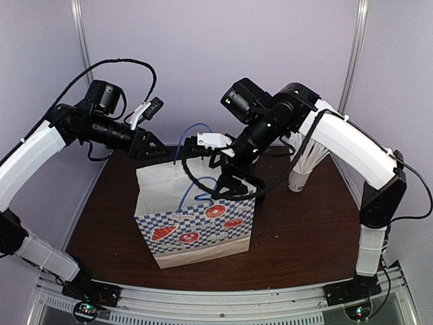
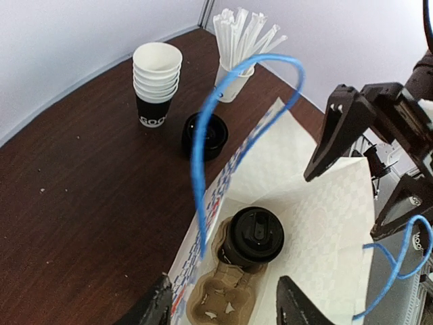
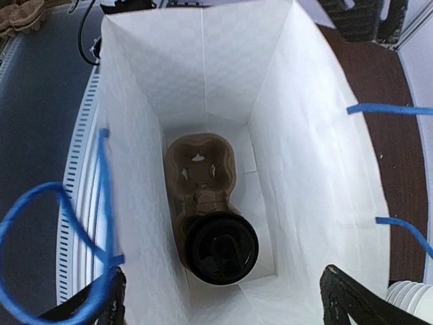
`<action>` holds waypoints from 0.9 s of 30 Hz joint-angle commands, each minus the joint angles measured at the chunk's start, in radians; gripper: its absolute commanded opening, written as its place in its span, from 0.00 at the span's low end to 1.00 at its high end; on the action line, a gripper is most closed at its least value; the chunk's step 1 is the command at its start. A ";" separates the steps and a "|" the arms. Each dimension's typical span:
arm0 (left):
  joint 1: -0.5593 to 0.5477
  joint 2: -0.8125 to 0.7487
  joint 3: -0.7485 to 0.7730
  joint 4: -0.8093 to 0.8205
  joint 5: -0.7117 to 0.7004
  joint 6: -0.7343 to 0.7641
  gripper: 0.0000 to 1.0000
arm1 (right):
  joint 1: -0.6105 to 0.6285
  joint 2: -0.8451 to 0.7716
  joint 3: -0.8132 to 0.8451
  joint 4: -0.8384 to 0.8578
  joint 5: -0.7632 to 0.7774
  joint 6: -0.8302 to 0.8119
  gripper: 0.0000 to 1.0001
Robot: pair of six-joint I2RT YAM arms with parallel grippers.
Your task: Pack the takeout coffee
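Observation:
The takeout coffee [image 2: 255, 235], a black cup with a black sip lid, stands in one socket of a brown cardboard carrier [image 2: 220, 298] at the bottom of the white paper bag [image 1: 196, 217]. The other socket is empty. It also shows in the right wrist view [image 3: 222, 247], in the carrier [image 3: 199, 166]. My left gripper [image 2: 223, 308] is open and empty at the bag's back left rim. My right gripper [image 3: 226, 308] is open and empty above the bag's mouth [image 1: 237, 183], looking straight down into it.
The bag has blue cord handles [image 2: 203, 135] standing up at its mouth. Behind the bag stand a stack of paper cups [image 2: 157, 81], a short stack of black lids [image 2: 205, 134] and a white cup of straws [image 2: 237, 54], the last also in the top view [image 1: 303, 166].

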State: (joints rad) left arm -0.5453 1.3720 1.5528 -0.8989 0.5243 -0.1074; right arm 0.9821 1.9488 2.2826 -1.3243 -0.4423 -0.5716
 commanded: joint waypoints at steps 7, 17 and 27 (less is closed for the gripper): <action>-0.002 0.055 0.091 -0.055 -0.046 0.145 0.57 | -0.033 -0.081 0.133 -0.050 -0.017 -0.071 1.00; -0.004 0.144 0.109 -0.079 0.038 0.210 0.31 | -0.276 -0.199 0.036 -0.041 0.060 -0.105 1.00; -0.010 0.191 0.121 -0.136 0.037 0.288 0.02 | -0.535 -0.297 -0.152 0.058 -0.012 -0.047 1.00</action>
State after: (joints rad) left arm -0.5457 1.5475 1.6390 -1.0164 0.5514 0.1226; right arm 0.4793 1.6932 2.1849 -1.3170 -0.4221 -0.6476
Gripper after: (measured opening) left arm 0.109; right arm 0.997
